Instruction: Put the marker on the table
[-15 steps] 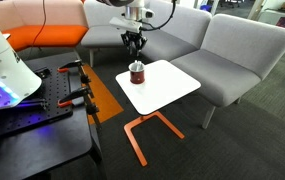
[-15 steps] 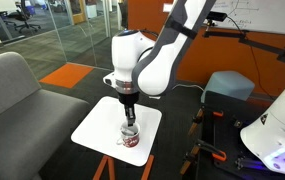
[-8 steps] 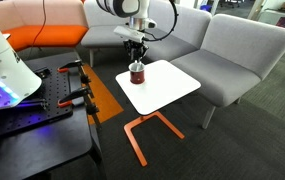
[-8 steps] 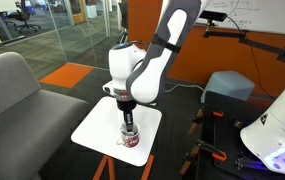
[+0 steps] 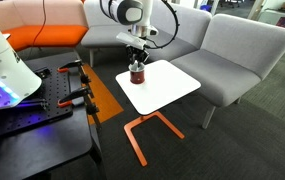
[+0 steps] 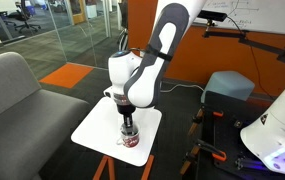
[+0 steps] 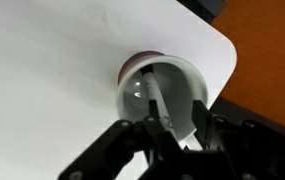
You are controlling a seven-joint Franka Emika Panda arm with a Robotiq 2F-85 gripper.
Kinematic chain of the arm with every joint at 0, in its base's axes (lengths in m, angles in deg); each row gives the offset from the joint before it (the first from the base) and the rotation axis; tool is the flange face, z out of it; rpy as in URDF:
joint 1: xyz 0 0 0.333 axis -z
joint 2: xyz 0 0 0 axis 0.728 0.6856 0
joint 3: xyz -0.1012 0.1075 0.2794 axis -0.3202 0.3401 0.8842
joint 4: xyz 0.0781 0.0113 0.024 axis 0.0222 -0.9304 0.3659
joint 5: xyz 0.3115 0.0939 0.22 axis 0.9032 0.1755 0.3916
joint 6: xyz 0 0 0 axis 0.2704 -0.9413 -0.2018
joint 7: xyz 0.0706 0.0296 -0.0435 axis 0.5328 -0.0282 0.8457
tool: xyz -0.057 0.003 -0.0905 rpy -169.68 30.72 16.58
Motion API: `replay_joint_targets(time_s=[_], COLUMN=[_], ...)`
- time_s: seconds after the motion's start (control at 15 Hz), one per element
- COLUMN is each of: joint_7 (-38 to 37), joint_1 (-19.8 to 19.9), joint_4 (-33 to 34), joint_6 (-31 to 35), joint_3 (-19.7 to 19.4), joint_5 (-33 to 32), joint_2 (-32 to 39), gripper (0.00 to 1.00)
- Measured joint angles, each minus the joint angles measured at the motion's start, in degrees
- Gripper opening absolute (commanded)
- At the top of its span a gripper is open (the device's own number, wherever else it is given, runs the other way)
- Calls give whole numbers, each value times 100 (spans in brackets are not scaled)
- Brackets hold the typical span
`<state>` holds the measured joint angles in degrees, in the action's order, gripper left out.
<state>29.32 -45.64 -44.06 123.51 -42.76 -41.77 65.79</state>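
Black workbench (image 5: pixel 32 115) at left. Dark red cup (image 5: pixel 137 72) on white desk (image 5: pixel 167 88), near one corner; orange tube frame (image 5: pixel 142 130) beneath. End effector (image 5: pixel 137 61) pointing down, just above cup mouth. Wrist view: marker (image 7: pixel 159 98) tilted inside cup, between fingers (image 7: pixel 200 112); clamped or loose, cannot tell. Grey sofa (image 5: pixel 232 50) at right.

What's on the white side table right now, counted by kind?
cup: 1
marker, standing inside the cup: 1
Total: 2
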Motion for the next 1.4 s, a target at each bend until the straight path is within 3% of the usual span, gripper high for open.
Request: replay_joint_targets(time_s=[0.33, 0.4, 0.6, 0.67, 1.07, 1.4], joint_7=[4, 4, 4, 4, 4, -7], joint_1=[44, 50, 73, 75, 86, -11], joint_4=[172, 204, 288, 313, 352, 339], joint_6=[0, 0, 0, 0, -6, -1168], joint_3=[-19, -33, -40, -40, -38, 125], joint_5=[-92, -112, -202, -231, -268, -289], joint_2=[290, 326, 439, 456, 453, -361], gripper=[36, 19, 0, 5, 5, 5])
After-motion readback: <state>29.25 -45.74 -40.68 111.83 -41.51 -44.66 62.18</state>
